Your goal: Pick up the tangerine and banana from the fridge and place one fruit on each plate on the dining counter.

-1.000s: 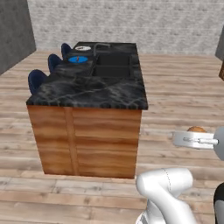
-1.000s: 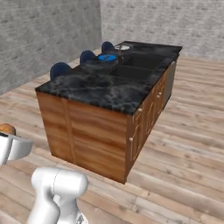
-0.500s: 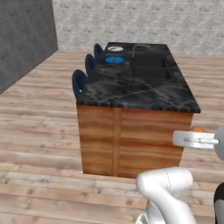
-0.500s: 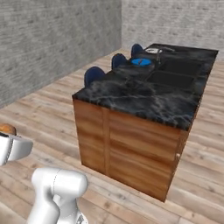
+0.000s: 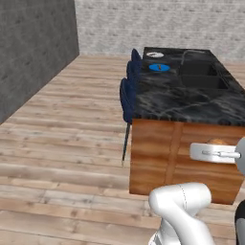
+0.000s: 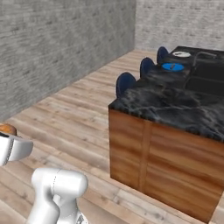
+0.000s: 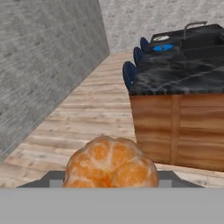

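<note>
Right now the tangerine (image 7: pixel 111 162) sits big and bright at the bottom of the hand view, snug against the pincer (image 7: pixel 111 181), whose dark parts flank it left and right — the pincer is holding the tangerine, carried up off the floor. From the left base view, a sliver of orange (image 5: pixel 216 142) peeks over the white hand at the right edge; from the right base view the same fruit (image 6: pixel 7 129) pokes up above the hand at the far left. Ahead stands the worktop (image 5: pixel 191 103), black marble with white veins on a brown wooden base, its near end facing the robot and well apart from the fruit. Far along that top lie the two plates: the blue plate (image 5: pixel 159 67) nearer, the white plate (image 5: pixel 154 54) just beyond it, both on the stool side. Navy stools (image 5: pixel 128 95) line up along the left flank of the worktop, and a sink (image 5: pixel 201 75) is sunk into the marble to the right of the plates. Grey wall (image 6: pixel 57 48) runs along the left, wooden floor (image 5: pixel 62 139) underfoot.
</note>
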Controlling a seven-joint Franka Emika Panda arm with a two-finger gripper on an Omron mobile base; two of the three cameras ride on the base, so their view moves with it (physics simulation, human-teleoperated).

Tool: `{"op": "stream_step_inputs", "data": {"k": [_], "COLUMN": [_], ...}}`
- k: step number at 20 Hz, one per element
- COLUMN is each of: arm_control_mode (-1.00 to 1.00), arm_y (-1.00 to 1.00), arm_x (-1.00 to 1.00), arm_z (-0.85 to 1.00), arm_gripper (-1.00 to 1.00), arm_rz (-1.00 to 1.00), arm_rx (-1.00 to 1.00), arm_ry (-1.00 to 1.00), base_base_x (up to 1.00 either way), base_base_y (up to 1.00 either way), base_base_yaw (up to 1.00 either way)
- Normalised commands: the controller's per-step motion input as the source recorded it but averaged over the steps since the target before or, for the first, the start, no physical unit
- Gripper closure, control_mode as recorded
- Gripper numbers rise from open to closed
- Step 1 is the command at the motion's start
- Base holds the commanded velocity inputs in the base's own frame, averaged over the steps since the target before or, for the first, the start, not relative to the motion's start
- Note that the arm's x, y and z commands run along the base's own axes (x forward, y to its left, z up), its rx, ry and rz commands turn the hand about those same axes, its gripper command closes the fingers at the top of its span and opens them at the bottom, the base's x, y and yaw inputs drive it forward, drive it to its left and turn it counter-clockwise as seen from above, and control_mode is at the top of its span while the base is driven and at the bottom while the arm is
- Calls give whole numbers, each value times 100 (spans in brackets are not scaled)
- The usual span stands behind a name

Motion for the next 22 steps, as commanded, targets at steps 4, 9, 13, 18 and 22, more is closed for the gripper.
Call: {"op": "stream_step_inputs", "data": {"k": [4, 9, 13, 18, 22], "arm_control_mode": [100, 100, 100, 100, 100], "arm_y": [0, 0, 0, 0, 0], "arm_x": [0, 0, 0, 0, 0], "arm_z": [0, 0, 0, 0, 0], "arm_gripper": [100, 100, 100, 100, 100], "arm_rz": [0, 0, 0, 0, 0], "arm_rx": [0, 0, 0, 0, 0], "arm_ry": [0, 0, 0, 0, 0], "base_base_x": [77, 78, 62, 65, 73], "base_base_y": [100, 100, 99, 85, 77], "base_base_yaw": [0, -7, -23, -36, -45]}}
